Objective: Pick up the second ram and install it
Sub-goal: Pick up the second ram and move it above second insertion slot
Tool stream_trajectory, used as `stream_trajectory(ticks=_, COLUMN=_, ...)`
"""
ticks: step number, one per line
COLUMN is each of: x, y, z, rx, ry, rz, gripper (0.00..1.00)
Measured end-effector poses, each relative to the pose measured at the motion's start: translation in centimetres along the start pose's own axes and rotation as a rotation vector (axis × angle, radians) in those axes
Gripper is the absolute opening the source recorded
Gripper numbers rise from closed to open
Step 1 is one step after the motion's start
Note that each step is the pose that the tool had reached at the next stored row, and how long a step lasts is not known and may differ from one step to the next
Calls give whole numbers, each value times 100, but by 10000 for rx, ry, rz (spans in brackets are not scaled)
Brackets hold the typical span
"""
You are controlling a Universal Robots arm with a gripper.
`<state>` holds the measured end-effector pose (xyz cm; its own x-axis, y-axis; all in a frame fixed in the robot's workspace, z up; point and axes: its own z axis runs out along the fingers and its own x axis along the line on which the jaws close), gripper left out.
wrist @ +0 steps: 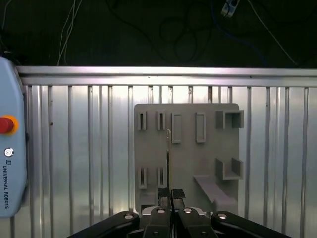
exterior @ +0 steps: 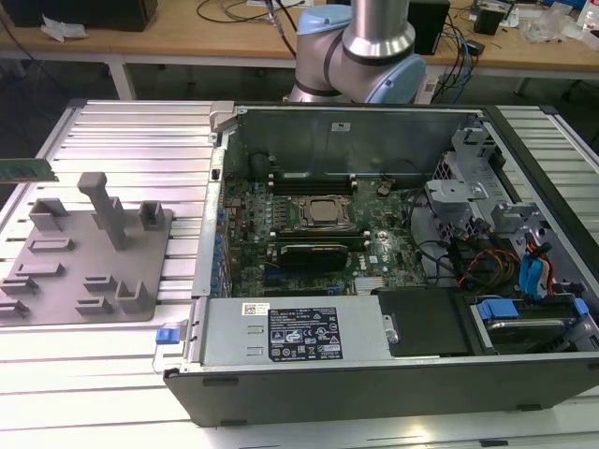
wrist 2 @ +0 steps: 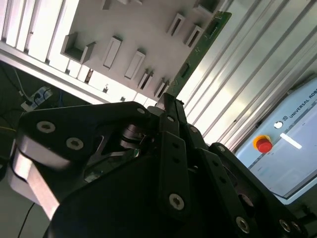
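Exterior view, left to right: second ram [exterior: 23, 170] at the left edge, beside the grey fixture plate [exterior: 94, 262] on the ribbed aluminium table [exterior: 122, 131]. Open computer case [exterior: 374, 388] to the right. Wooden benches [exterior: 168, 42] with cables behind. Both wrist views: tool [wrist: 171, 193] pinched narrow on the ram's end, over the plate.

Partly off-frame second ram [exterior: 26, 169]
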<state>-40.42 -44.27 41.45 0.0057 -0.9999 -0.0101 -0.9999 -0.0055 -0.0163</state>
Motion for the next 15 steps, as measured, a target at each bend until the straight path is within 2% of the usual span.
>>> stream_trajectory(ticks=3, x=1, y=-88, z=2, rx=0, ry=0, rz=0, gripper=9)
stream_trajectory(ticks=8, x=2, y=-301, z=5, rx=0, ry=0, rz=0, gripper=9)
stream_trajectory(ticks=10, x=2, y=-346, z=6, rx=1, ry=-1, rz=0, gripper=9)
stream_trajectory(ticks=15, x=3, y=-570, z=10, rx=1, ry=0, rz=0, gripper=9)
